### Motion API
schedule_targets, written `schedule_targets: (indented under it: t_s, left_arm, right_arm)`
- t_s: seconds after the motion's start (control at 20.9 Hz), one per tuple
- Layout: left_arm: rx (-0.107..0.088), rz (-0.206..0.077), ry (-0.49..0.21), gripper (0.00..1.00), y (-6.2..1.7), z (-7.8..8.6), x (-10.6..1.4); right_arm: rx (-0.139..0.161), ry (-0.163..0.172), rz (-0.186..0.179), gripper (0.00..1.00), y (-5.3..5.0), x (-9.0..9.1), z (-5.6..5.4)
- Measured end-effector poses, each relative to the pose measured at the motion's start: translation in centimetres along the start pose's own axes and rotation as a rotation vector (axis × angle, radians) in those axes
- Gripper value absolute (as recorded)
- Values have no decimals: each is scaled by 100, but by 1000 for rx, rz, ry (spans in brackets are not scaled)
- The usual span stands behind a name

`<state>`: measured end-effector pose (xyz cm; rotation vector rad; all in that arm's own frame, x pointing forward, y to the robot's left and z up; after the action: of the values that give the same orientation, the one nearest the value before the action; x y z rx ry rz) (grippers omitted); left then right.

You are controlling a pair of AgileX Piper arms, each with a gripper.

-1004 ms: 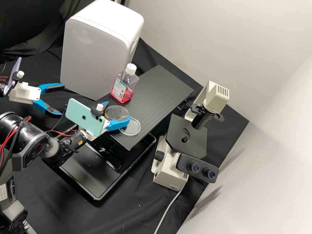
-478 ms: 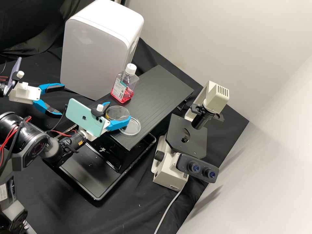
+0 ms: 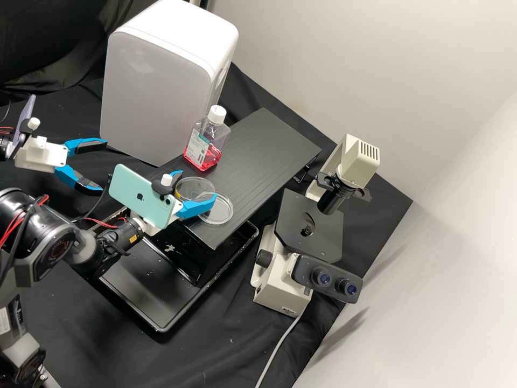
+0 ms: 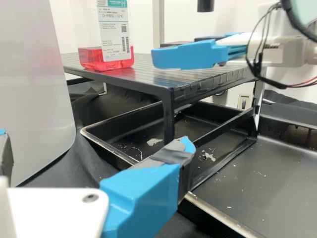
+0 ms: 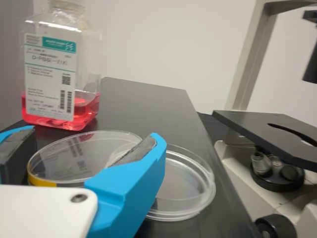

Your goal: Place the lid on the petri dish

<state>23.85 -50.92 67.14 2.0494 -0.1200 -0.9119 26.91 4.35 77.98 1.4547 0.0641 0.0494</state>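
my right gripper (image 3: 195,188) clamped on the lid (image 5: 74,154), just beside the petri dish (image 3: 221,210) on the black platform (image 3: 269,145), blue finger (image 5: 133,178) hides their edges, maybe touching, left gripper (image 3: 102,164) open by the white box (image 3: 161,70)

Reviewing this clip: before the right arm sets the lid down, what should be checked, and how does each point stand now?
1. Lid gripped by right gripper: ok, between both fingers.
2. Lid centred over dish: not ok, it overlaps only the dish's flask-side edge.
3. Dish flat on platform, uncovered: ok.
4. Flask clear of lid: ok, stands apart.
5. Left gripper out of the way: ok, open, off the platform.
6. Lid above the dish's rim: cannot tell.
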Motion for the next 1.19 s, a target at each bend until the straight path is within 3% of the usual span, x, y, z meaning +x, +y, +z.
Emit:
schedule_targets:
  t_s: [0.38,0.76,1.19]
  left_arm:
    - [0,0,-2,100,-1,6,1]
    - [1,-2,-9,100,-6,28,6]
    - [0,-1,-7,100,-5,26,6]
  right_arm:
    - [76,-29,43,0,146,-68,108]
    - [131,-24,29,0,164,-60,171]
    - [199,-55,73,0,252,-55,336]
